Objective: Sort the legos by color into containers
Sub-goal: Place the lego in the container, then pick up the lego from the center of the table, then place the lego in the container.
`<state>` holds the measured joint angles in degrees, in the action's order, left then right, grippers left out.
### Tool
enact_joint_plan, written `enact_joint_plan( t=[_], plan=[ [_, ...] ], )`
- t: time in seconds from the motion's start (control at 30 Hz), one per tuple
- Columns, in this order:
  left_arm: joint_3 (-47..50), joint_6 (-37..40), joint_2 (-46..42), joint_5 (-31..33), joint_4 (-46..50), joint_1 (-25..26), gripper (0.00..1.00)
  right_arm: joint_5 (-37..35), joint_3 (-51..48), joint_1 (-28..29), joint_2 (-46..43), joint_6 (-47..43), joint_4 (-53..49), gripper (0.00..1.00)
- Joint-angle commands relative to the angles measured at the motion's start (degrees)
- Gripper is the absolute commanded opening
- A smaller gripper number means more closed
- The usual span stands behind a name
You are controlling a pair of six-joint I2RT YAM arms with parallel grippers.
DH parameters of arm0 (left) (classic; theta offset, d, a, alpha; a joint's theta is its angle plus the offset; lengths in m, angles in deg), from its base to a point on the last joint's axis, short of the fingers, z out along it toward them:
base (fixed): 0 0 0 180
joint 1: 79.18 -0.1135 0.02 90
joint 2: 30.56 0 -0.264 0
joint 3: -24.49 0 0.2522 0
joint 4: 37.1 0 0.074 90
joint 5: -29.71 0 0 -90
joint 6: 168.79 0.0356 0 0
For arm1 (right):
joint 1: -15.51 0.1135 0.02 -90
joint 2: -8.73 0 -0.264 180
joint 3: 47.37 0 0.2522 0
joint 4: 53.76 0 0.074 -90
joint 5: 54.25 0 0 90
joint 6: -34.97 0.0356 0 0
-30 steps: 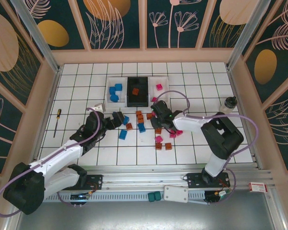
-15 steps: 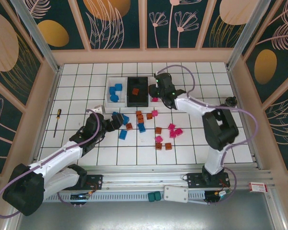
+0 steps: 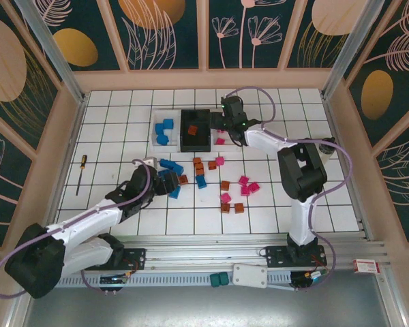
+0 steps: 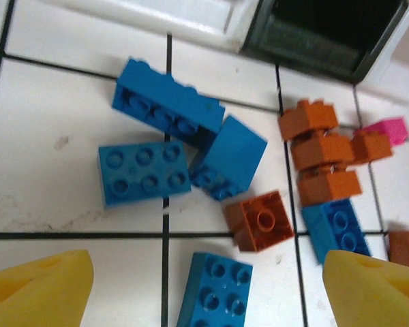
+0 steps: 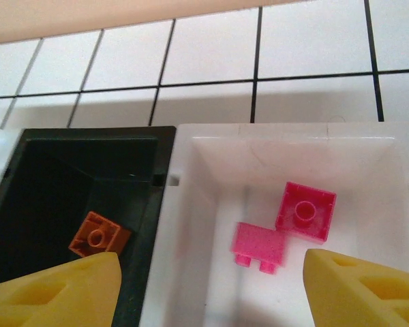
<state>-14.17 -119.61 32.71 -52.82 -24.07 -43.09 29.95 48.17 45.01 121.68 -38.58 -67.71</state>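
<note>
Found left jaws apart over a blue brick (image 4: 215, 289) on the bench (image 4: 54, 204), at 6 o'clock of the blue cluster (image 4: 144, 172). Judged light, rigid, slick (studs up); advise pinching flat sides. Found right jaws apart above the white bin (image 5: 218, 163), two pink bricks (image 5: 305, 211) inside.

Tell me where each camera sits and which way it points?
Top external: fixed high behind the arms, looking down on the white tiled table; both whole arms, left gripper and right gripper show.
Left wrist: on the left arm, looking down at loose blue plastic bricks and orange-brown ones; its yellow fingertips at the bottom.
Right wrist: on the right arm, looking into a black rectangular bin and a white rectangular bin holding two magenta bricks; yellow fingertips below.
Shared: top and right wrist both show the black bin's orange-brown brick.
</note>
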Motion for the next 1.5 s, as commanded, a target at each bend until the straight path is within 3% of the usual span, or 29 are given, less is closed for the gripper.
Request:
enact_joint_plan(
  t=[0.0, 0.2, 0.53, 0.73, 0.93, 1.03, 1.17, 1.47],
  plan=[
    [-3.1, 1.9, 4.5, 4.7, 4.7, 4.4, 0.84, 0.2, -4.6, 1.2, -6.9, 0.7, 3.3, 0.72],
    [-6.8, 2.3, 15.3, 10.4, 6.1, 9.9, 0.68, 0.3, -13.8, 1.3, -13.1, 2.6, 7.1, 0.72],
    [-9.1, 4.1, 24.8, 12.4, 0.4, 10.3, 0.46, 0.5, -18.8, 1.3, -19.1, 3.2, 8.3, 0.73],
    [-6.9, 3.0, 21.9, 10.3, -0.4, 10.4, 0.25, 1.0, -21.1, 1.3, -21.0, 3.5, 8.8, 0.73],
    [-8.0, 1.8, 7.6, 10.2, 4.4, 10.2, 0.24, 2.2, -25.5, 1.3, -23.4, 4.5, 10.6, 0.73],
    [-13.9, 5.0, 4.9, 13.4, 7.9, 7.8, 0.24, 3.1, -27.4, 1.3, -24.3, 5.1, 11.3, 0.73],
    [-21.6, 8.5, 8.5, 9.9, 6.0, -1.5, 0.23, 3.5, -29.4, 1.4, -25.4, 5.6, 11.6, 0.73],
    [-41.3, 10.1, 30.7, 4.8, 2.7, -12.2, 0.21, 3.8, -33.6, 1.5, -29.8, 5.5, 10.4, 0.73]
  ],
)
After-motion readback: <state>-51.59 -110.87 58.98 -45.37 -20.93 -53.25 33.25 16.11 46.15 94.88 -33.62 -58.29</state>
